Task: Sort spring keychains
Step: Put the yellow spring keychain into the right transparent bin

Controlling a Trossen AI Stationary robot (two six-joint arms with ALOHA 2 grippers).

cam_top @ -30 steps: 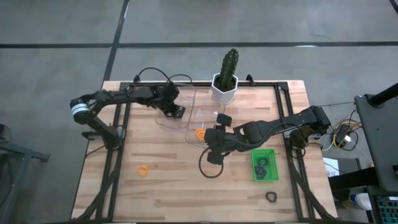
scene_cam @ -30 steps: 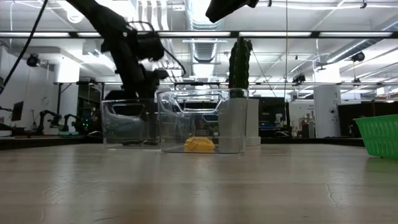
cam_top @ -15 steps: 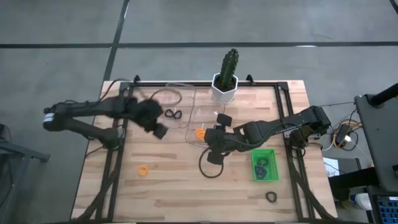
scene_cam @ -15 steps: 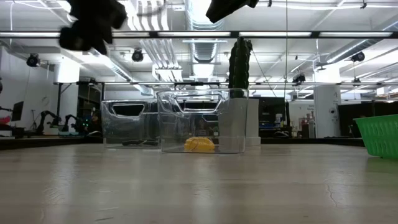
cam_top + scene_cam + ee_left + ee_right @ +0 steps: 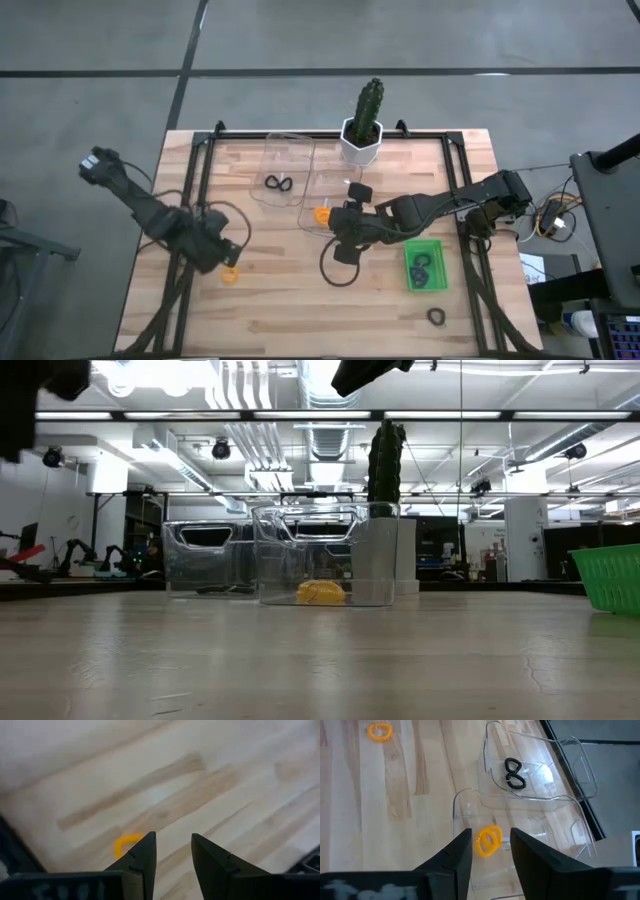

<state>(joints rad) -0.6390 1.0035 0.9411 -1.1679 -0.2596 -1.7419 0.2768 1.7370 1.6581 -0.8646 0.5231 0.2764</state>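
Left claw [image 5: 222, 257], fingers apart and empty, hovering beside the orange spring keychain [image 5: 230, 273] lying on the table [image 5: 300, 310]; right claw [image 5: 490, 851], fingers apart, hanging over a clear bin [image 5: 330, 195] holding another orange keychain [image 5: 489, 840].

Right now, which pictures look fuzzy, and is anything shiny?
Left wrist view: the wood and the orange keychain are smeared, while the left gripper fingers stay crisp. Low view: the near table is soft and bright ceiling lights glare. Right wrist view: sharp, with shiny edges on the clear bins.

Left gripper [image 5: 222, 254] seemingly beside orange keychain [image 5: 230, 273].
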